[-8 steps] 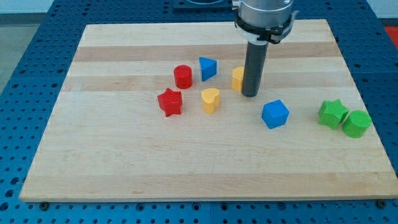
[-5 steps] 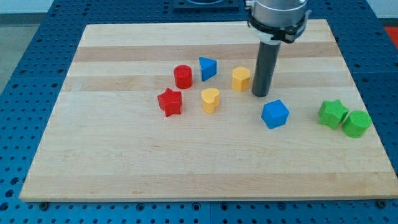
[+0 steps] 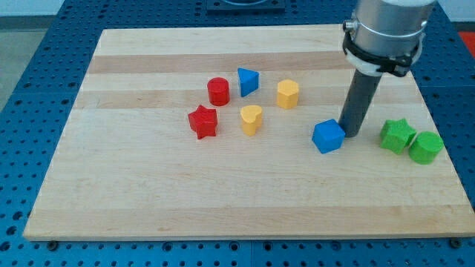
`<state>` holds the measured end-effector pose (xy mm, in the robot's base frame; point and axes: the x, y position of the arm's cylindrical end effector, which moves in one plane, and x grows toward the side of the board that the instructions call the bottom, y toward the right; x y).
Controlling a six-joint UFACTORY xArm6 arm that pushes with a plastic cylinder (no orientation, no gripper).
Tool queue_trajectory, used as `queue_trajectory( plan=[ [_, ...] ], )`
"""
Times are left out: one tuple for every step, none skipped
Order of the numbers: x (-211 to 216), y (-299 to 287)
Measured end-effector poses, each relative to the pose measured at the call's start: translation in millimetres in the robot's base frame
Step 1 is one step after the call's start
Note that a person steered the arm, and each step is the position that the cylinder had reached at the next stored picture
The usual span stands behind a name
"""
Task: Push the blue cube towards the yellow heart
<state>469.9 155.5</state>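
One blue cube [image 3: 328, 136] to shove left to the yellow heart [image 3: 251, 119]; no claw, just our tip [image 3: 352, 134].
Tip sits just right of cube; looks light, rigid, likely slippery, so we push mid-face or it spins.

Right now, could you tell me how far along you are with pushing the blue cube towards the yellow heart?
Done: my tip stands at the blue cube's right side, the side facing away from the yellow heart; whether they touch is unclear. In hand: lining up a leftward push. Left: the push itself, since bare board separates the cube from the heart, which sits up and to the view's left.
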Motion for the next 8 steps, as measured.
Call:
queue_trajectory(
  plan=[
    [6, 0],
    [6, 0],
    [6, -2],
    [6, -7],
    [6, -14],
    [6, -25],
    [6, -38],
    [6, -54]
  ],
)
